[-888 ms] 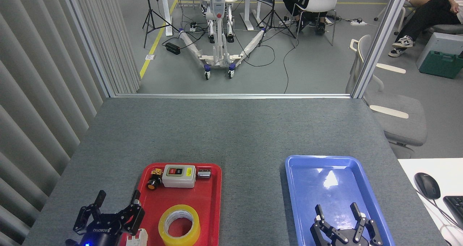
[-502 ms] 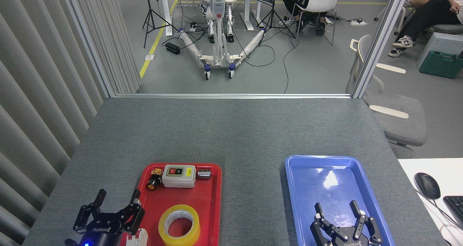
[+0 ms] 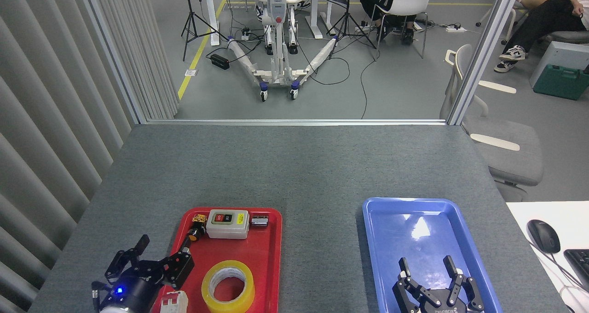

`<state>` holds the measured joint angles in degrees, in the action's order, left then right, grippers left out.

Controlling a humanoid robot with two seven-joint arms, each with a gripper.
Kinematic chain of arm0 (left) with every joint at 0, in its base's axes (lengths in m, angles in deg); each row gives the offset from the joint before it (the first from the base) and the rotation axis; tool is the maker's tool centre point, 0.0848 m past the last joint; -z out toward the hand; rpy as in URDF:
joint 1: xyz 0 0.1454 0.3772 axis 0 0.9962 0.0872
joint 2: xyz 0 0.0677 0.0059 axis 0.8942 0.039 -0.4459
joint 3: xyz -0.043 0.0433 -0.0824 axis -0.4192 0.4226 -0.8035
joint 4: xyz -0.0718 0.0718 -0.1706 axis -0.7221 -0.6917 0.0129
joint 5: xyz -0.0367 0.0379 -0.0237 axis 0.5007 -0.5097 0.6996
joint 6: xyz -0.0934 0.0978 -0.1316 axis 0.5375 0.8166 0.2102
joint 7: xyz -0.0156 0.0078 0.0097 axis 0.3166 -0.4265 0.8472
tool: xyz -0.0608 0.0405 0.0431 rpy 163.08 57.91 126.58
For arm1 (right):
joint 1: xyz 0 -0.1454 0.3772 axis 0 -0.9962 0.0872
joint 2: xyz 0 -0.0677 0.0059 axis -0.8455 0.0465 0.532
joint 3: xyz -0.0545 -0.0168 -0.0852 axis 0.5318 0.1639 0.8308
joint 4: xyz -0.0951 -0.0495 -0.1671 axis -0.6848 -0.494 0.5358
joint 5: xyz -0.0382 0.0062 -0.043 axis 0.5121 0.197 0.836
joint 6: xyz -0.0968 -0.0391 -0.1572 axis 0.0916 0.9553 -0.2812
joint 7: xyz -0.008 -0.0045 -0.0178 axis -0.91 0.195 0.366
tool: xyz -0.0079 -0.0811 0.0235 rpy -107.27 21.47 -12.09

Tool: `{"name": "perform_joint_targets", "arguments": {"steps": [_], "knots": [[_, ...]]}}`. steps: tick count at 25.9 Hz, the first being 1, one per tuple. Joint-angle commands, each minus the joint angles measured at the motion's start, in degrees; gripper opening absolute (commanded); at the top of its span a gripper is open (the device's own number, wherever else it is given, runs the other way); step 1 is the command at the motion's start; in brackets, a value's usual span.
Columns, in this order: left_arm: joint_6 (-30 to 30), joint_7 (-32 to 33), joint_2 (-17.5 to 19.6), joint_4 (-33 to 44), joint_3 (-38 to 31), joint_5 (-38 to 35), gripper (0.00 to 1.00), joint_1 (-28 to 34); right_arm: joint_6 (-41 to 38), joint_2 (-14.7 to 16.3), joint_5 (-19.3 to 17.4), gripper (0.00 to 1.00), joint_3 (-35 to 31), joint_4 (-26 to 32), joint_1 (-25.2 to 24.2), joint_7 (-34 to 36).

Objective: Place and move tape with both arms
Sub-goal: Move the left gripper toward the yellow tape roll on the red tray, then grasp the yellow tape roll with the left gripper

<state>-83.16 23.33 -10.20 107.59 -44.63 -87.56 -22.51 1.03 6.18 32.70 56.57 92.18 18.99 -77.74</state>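
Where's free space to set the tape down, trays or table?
Free: the grey table beyond both trays, and the strip between them. The blue tray is bare ahead of the open right hand. Crowded: the red tray, with the tape, a switch box and small parts, left hand alongside.

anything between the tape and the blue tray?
Nothing. In the head view, past the tape comes the red tray rim, then bare grey table up to the blue tray.

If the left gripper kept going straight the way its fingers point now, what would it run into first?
Probably the small black and yellow push button at the far left corner of the red tray. The open left gripper points up and right toward it, though its height above the tray is unclear.
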Motion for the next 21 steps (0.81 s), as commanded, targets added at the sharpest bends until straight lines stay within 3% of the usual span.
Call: {"name": "perform_joint_targets", "arguments": {"steps": [1,4,7,16,21], "knots": [[-6.1,23.1,1.3,0.5,0.2,0.3,1.0,-5.5,-0.2,-0.5,0.0,1.0,-0.3,0.3,-0.2,-0.8],[-15.3,33.7,3.1,0.2,0.7,0.8,1.0,-11.1,-0.2,-0.8,0.0,1.0,-0.6,0.3,-0.7,-1.0],[-21.4,37.8,4.6,-1.0,4.5,0.8,1.0,-15.9,0.2,-0.3,0.0,1.0,-1.6,0.3,-0.5,-1.7],[-12.7,55.5,4.2,-10.2,12.0,1.1,1.0,-23.1,-0.1,-0.8,0.0,1.0,-1.7,2.3,-0.9,-4.1],[-12.1,63.3,2.9,-19.1,13.6,1.0,1.0,-27.7,-0.2,-1.2,0.1,1.0,-2.1,1.9,-0.9,-4.0]]}}
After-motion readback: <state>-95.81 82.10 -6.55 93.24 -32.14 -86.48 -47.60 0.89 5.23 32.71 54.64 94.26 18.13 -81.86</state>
